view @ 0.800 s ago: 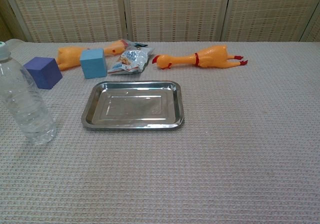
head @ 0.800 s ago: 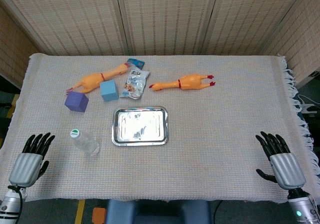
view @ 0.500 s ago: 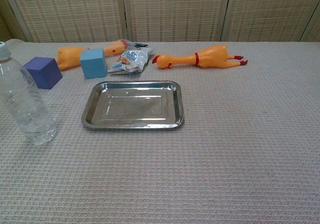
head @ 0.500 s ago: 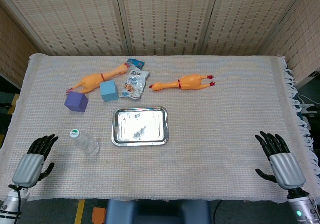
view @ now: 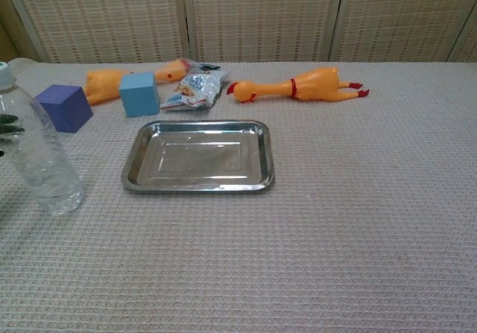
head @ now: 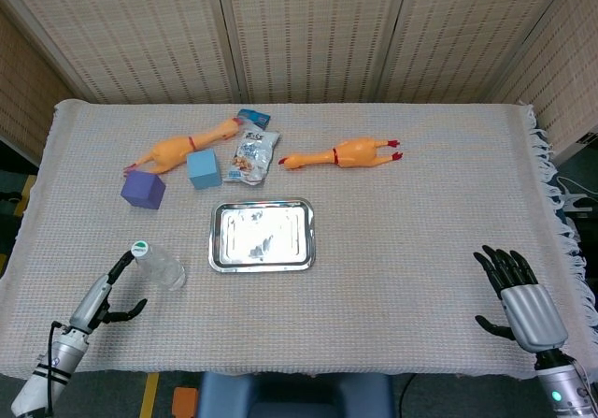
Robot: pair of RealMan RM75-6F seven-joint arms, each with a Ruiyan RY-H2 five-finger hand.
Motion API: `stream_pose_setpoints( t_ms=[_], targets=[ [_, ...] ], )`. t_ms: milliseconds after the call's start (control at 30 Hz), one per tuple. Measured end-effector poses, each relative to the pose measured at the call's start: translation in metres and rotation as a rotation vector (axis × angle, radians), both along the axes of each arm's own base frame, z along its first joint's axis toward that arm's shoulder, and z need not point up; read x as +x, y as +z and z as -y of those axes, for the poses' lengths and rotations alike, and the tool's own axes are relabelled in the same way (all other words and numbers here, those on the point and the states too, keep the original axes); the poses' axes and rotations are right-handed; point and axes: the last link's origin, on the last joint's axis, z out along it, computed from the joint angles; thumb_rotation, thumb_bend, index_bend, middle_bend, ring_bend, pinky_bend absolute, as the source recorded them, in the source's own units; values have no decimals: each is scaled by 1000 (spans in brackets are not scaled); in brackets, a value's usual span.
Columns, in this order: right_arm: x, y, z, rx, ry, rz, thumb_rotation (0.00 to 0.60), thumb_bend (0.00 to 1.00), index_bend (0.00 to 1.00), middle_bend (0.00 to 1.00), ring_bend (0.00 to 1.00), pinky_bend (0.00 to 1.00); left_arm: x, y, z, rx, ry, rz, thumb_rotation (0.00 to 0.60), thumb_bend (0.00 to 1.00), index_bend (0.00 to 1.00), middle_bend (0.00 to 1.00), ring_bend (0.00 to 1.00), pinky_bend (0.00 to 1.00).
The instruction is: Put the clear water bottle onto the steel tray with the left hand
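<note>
Woven beige tablecloth [head: 411, 250]: clear plastic water bottle [view: 37, 150] upright, left of the steel tray [head: 262, 236]. Left hand [head: 105, 295] beside it, fingers spread, empty. Likely light, thin-walled, slick; grip mid-body.

The tray [view: 198, 156] is polished steel, mirror-glossy and smooth. Left of the tray, the bottle [view: 37, 154] is clear ribbed plastic with a shiny wet look. A pale waffle-weave cloth [view: 358, 221], matt and rough, covers the tabletop. Behind the tray, the two chickens [view: 298, 86] look like smooth rubber, the blue block [view: 139, 93] and purple block [view: 65, 107] matt, the snack packet [view: 192, 90] crinkled glossy foil. The screen [head: 308, 35] behind is woven, coarse.
</note>
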Motion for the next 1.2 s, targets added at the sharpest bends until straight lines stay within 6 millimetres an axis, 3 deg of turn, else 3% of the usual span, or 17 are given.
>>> stream_pose_setpoints(
  t_ms=[400,700,967,1200],
  targets=[
    [-1,1,0,11,-11,5,600,65,0,0,0,0,18,-27,-23,-3,-32,39,600,317,0,5,0,57],
    [-2,0,2,19,-19,-2,600,65,0,0,0,0,23,-32,-31,40,-17,81,600,318,90,141,8,113],
    [-2,0,2,20,-22,-3,600,65,0,0,0,0,23,-34,-34,69,18,101,600,326,256,343,193,261],
    [-2,0,2,24,-24,-4,600,65,0,0,0,0,23,-33,-34,83,35,114,600,381,362,454,304,492]
  ],
)
